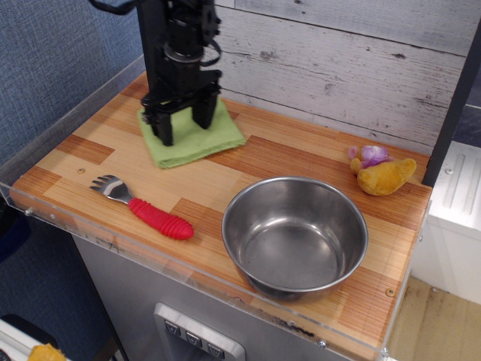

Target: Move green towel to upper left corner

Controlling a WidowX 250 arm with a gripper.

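Note:
The green towel [219, 138] lies flat on the wood-plank tabletop [113, 150] at the back left, close to the upper left corner [139, 89] where the black post [152, 53] stands. My black gripper [185, 126] stands upright over the towel. Its two fingertips are spread wide and rest on the cloth, one near the towel's front left part and one near its middle. No fold of cloth shows pinched between them.
A steel bowl [233, 233] stands at the front right. A fork with a red handle [148, 213] lies at the front left. A yellow and purple plush toy [382, 173] sits at the back right. A clear plastic rim [68, 113] edges the table.

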